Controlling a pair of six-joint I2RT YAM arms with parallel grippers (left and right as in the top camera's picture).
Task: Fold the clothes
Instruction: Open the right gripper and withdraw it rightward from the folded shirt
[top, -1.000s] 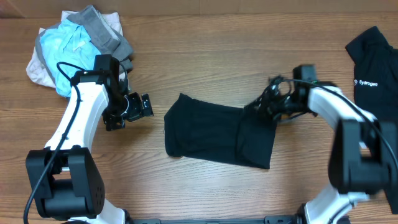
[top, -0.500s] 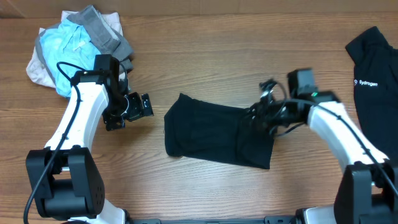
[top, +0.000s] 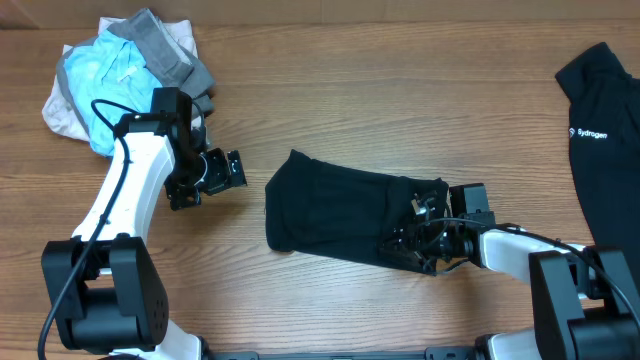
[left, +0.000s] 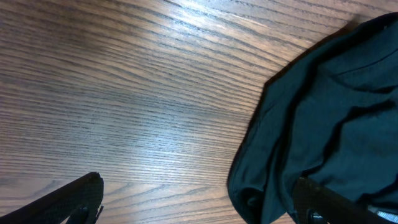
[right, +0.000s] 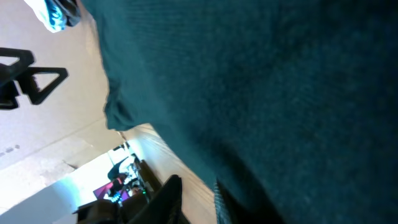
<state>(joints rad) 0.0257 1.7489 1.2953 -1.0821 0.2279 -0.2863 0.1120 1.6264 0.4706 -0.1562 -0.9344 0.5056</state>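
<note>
The clothes are a plain black garment lying folded in a strip across the middle of the table. My left gripper hovers just left of the garment, open and empty. In the left wrist view the black fabric lies under the right fingertip. My right gripper sits low at the garment's near right corner. In the right wrist view black cloth fills most of the frame. The right gripper there has its jaws slightly apart, with bare wood showing in the gap.
A light-blue, grey and beige bundle lies at the far left corner. A black garment with white "Sydrogen" lettering lies at the right edge. The wooden table carries all of it.
My right arm has swung from the garment's far right edge down to its near right corner, and its jaws have parted a little. The left arm has not moved.
</note>
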